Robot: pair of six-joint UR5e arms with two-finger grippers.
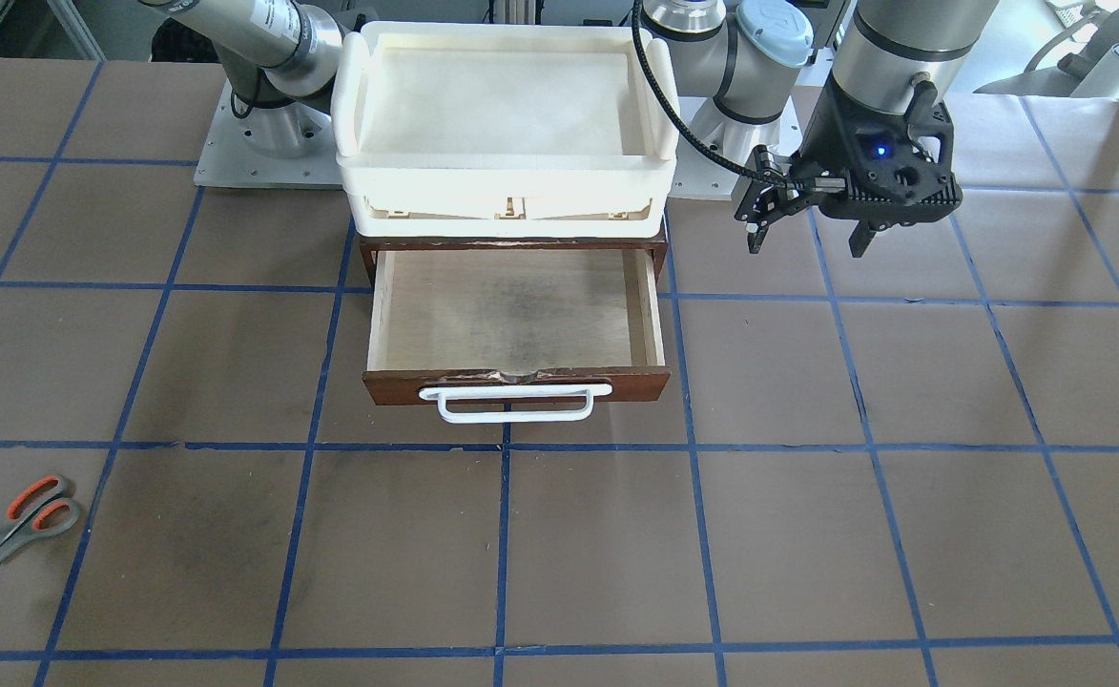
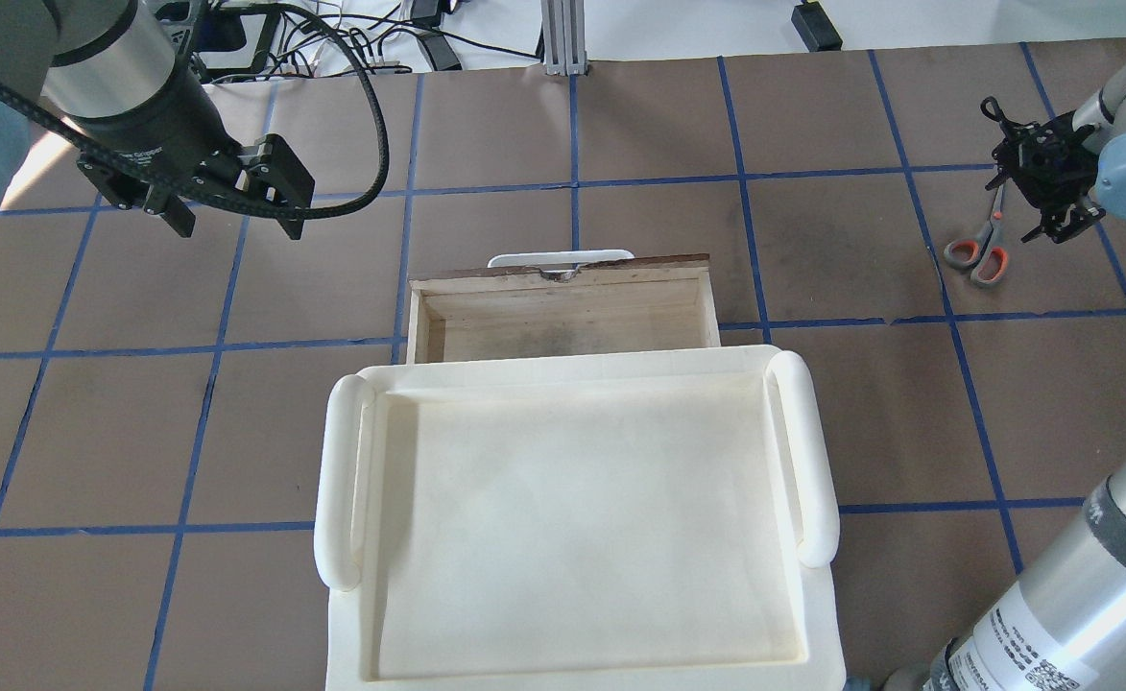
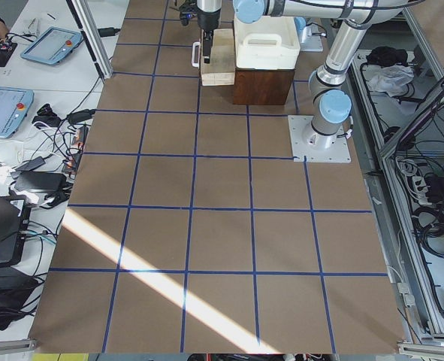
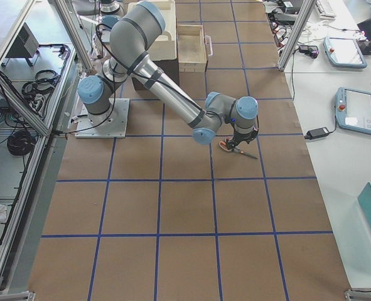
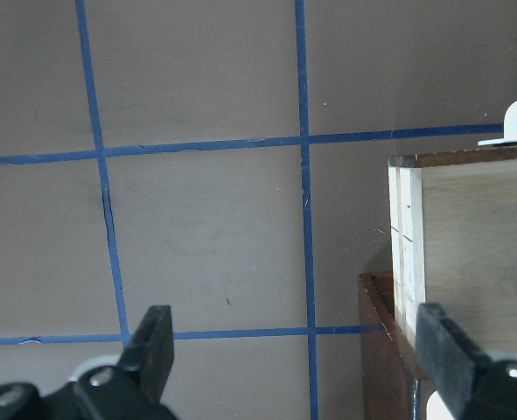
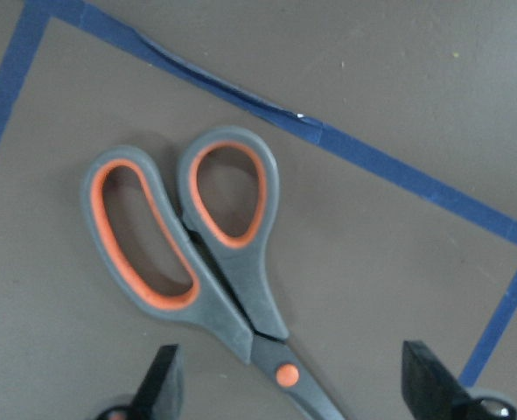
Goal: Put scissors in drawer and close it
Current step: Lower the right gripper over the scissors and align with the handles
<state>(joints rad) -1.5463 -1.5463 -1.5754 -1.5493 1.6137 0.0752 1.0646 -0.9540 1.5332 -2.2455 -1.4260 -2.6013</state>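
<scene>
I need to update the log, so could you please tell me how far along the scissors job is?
Done: the drawer stands pulled open and is empty. In hand: the right gripper hangs open over the scissors, straddling the pivot, nothing gripped yet; they lie flat on the table. The left gripper hovers open beside the drawer. Left: grasp, carry, drop in, push shut.

Blades of the scissors (image 6: 241, 319) below the right wrist view's edge.
</scene>
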